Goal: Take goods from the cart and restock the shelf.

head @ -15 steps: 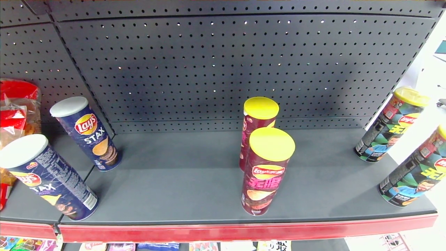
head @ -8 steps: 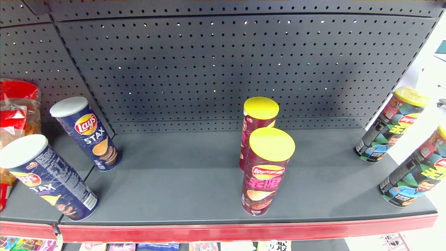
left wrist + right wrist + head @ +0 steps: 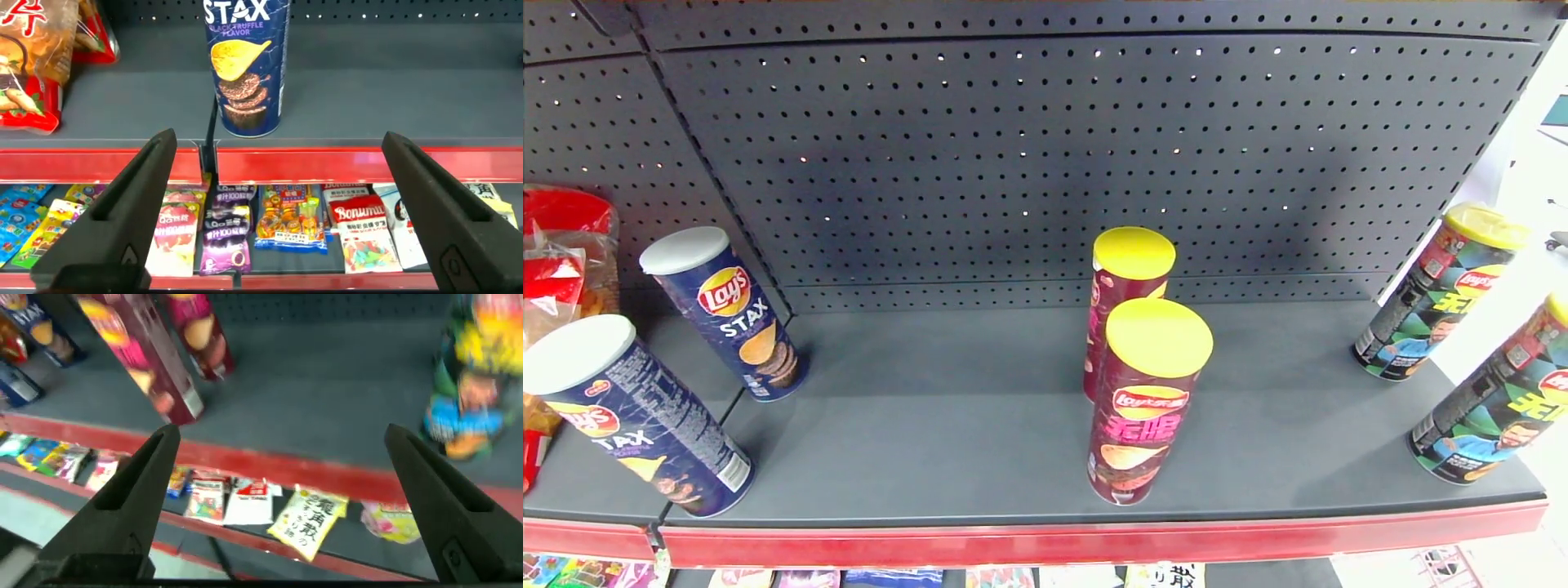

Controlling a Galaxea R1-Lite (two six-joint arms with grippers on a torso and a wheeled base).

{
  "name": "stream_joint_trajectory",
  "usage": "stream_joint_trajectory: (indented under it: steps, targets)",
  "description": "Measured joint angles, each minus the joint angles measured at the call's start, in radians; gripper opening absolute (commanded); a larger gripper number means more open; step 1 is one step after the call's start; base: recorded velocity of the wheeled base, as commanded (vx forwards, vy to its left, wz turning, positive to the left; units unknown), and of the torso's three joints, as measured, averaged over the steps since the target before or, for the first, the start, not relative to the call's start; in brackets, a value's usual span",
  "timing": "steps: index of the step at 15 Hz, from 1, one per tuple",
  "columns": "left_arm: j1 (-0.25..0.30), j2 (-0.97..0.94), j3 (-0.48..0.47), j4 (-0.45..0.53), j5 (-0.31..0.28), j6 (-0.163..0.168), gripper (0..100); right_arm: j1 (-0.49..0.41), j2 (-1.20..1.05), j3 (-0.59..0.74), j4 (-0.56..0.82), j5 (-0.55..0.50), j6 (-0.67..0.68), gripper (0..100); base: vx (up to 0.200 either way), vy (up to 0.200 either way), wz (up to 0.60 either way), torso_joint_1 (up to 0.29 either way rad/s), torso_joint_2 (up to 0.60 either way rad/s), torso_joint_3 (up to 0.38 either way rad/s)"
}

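- The shelf (image 3: 980,425) is dark grey with a red front edge and a pegboard back.
- Two maroon cans (image 3: 1147,408) with yellow lids stand upright near its middle, one just behind the other.
- Two blue cans (image 3: 727,314) stand toward the left end and two green cans (image 3: 1437,302) toward the right end. Red bags (image 3: 560,253) sit at the far left.
- Your left hand (image 3: 278,139) hangs in front of the shelf's red edge with its fingers wide apart and nothing between them. A blue can (image 3: 245,65) stands on the shelf beyond the gap, well apart from the hand.
- Your right hand (image 3: 278,437) is also spread and empty, in front of the edge. The maroon cans (image 3: 151,359) stand beyond one finger and a blurred green can (image 3: 474,384) beyond the other, neither touched.
- Snack packets (image 3: 286,224) lie on the level below.
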Motion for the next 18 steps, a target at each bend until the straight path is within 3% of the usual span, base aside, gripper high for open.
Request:
stream_joint_trajectory:
  steps: [4, 7, 13, 18]
  targets:
    - [0.000, 0.000, 0.000, 0.000, 0.000, 0.000, 100, 0.152, 0.447, -0.199, -0.024, -0.004, 0.046, 100, 0.000, 0.000, 0.00, 0.000, 0.00, 0.000]
    - [0.000, 0.000, 0.000, 0.000, 0.000, 0.000, 100, 0.239, 0.698, -0.262, -0.116, -0.015, 0.043, 100, 0.000, 0.000, 0.00, 0.000, 0.00, 0.000]
    - [0.000, 0.000, 0.000, 0.000, 0.000, 0.000, 100, 0.269, 0.930, -0.290, -0.147, -0.100, -0.065, 100, 0.000, 0.000, 0.00, 0.000, 0.00, 0.000]
    - [0.000, 0.000, 0.000, 0.000, 0.000, 0.000, 100, 0.270, 1.031, -0.292, -0.225, -0.113, -0.145, 100, 0.000, 0.000, 0.00, 0.000, 0.00, 0.000]
